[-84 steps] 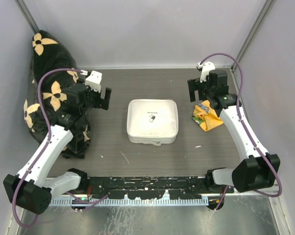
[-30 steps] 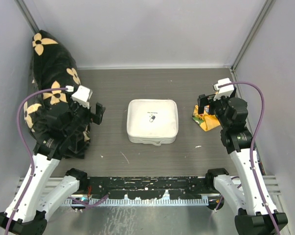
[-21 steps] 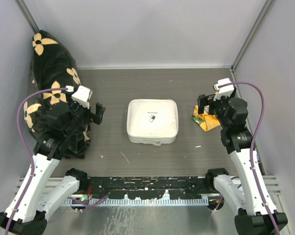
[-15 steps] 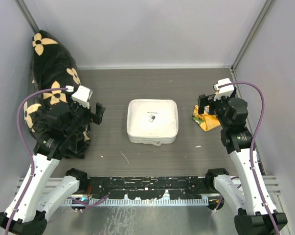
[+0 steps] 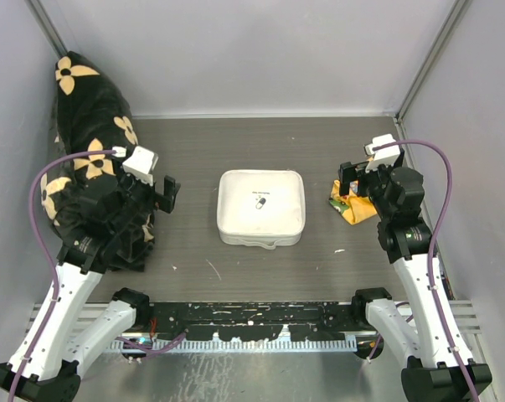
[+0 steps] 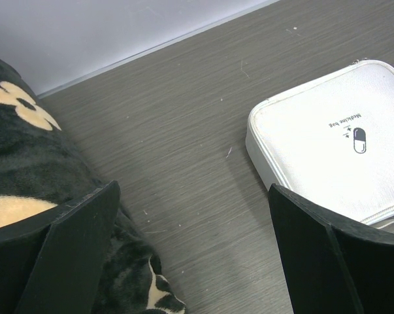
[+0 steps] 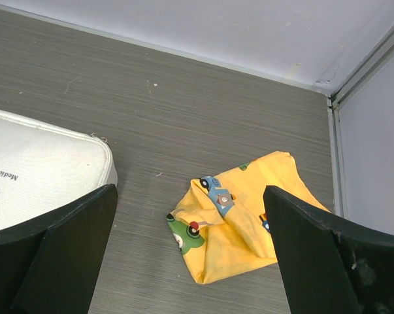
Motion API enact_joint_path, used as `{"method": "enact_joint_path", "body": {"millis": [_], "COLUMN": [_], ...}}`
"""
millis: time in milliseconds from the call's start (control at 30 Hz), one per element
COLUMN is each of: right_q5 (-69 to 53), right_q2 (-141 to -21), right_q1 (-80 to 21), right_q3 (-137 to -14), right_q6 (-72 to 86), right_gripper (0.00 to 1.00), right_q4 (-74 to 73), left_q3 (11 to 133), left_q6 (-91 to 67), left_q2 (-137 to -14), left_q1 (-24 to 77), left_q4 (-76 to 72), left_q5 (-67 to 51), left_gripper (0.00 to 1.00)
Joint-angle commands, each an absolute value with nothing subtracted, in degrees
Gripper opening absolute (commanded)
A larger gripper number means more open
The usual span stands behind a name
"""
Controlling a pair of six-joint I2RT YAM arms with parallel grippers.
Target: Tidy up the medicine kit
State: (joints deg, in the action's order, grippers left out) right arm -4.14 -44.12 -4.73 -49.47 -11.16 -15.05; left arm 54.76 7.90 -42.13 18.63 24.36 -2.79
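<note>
soft, even, bright light, faint shadows. between the jaws all is sharp; the fingers (image 6: 66,261) are dark, slightly blurred.

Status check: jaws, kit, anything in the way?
Both jaws open, empty, clear of the kit. Kit closed, flat mid-table. Yellow cloth right of it, black flowered cushion far left; nothing on the kit.

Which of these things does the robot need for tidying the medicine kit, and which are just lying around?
For the job:
- medicine kit, the white case in the middle, lid shut

Just lying about:
- yellow cloth with little cars, on the right
- black flowered fabric, on the left
</note>
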Motion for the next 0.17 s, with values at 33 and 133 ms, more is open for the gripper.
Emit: {"method": "enact_joint_path", "body": {"millis": [33, 133], "right_q5": [-4.0, -4.2], "right_q2": [-43.3, -43.3], "right_q1": [-4.5, -4.5], "right_q3": [-49.6, -49.6], "right_q6": [-11.8, -11.9], "right_gripper": [1.0, 1.0], "right_q4": [-12.3, -12.4], "left_q3": [56.0, 56.0], "left_q6": [7.6, 7.6], "left_q2": [-41.7, -41.7], "left_q1": [18.3, 18.4], "left_q4": [22.7, 22.8], "left_q5": [-2.6, -2.7], "left_gripper": [0.98, 0.98]}}
